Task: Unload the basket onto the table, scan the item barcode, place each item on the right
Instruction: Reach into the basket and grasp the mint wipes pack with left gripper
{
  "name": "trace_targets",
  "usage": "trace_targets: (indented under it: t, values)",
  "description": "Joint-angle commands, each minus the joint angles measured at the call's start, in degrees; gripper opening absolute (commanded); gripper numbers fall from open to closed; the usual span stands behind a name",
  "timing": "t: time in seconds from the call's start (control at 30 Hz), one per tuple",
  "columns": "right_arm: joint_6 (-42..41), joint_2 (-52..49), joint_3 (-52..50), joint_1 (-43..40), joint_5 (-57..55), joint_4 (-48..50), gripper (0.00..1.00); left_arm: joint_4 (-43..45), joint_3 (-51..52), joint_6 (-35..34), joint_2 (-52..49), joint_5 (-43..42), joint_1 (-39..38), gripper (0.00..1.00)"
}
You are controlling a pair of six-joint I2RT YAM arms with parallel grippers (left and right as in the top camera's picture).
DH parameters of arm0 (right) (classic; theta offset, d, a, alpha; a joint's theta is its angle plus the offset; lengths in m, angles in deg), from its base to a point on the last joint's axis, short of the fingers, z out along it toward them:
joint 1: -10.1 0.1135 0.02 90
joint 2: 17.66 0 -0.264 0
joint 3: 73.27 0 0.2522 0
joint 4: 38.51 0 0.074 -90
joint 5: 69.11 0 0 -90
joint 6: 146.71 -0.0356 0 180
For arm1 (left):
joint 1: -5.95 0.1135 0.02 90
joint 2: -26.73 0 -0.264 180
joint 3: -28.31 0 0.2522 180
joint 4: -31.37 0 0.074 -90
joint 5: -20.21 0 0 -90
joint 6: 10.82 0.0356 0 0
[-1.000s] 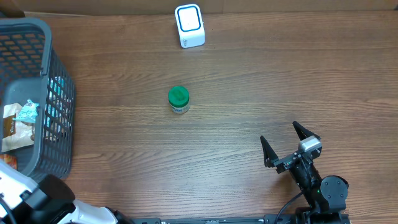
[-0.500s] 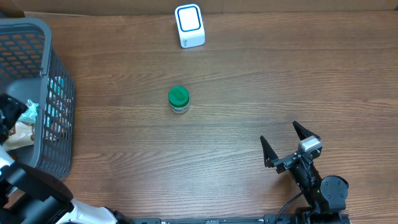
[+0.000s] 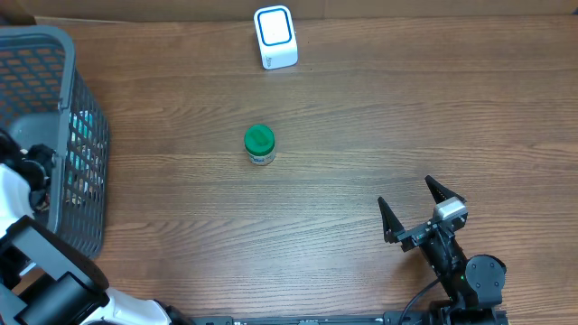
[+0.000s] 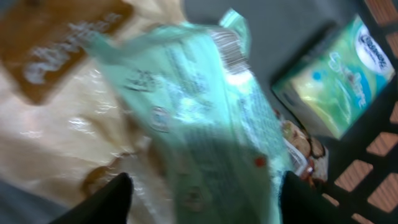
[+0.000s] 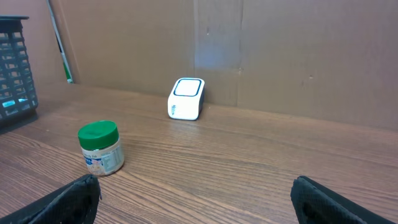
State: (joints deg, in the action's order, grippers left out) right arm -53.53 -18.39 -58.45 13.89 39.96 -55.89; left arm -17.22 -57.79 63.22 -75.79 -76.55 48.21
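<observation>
Grey plastic mesh basket [image 3: 77, 108] at the left edge of the table, with the robot's left arm [image 3: 16, 191] reaching down inside it. Seen from that wrist, the left gripper [image 4: 205, 204] has its jaws set apart on either side of a pale green plastic packet [image 4: 199, 106] that carries barcode-like stripes near its top. The view is blurred, and I cannot tell whether the jaws press the packet or merely straddle it. The packet lies across a cream bag with a brown label [image 4: 56, 93]. A green-and-yellow carton [image 4: 336, 74] sits near it, by the basket's wall. Out on the wood-grain table [image 3: 406, 99], a small jar with a green lid [image 3: 259, 144] stands upright near the middle. The white barcode scanner with a blue-ringed face [image 3: 275, 36] stands at the far edge, well apart from the basket. The right gripper [image 3: 405, 190] sits low at the near right corner, jaws spread wide and empty, facing the jar and the scanner.
</observation>
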Motion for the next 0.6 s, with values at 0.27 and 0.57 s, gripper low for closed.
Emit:
trace_targets:
  t: [0.27, 0.57]
  values:
    - [-0.22, 0.44, -0.59, -0.13, -0.37, 0.35, 1.00, 2.16, 1.99, 0.74, -0.35, 1.31, -2.01, 0.49]
    - [-0.22, 0.44, -0.59, -0.13, -0.37, 0.35, 1.00, 4.98, 4.39, 0.76, -1.20, 2.91, -2.05, 0.52]
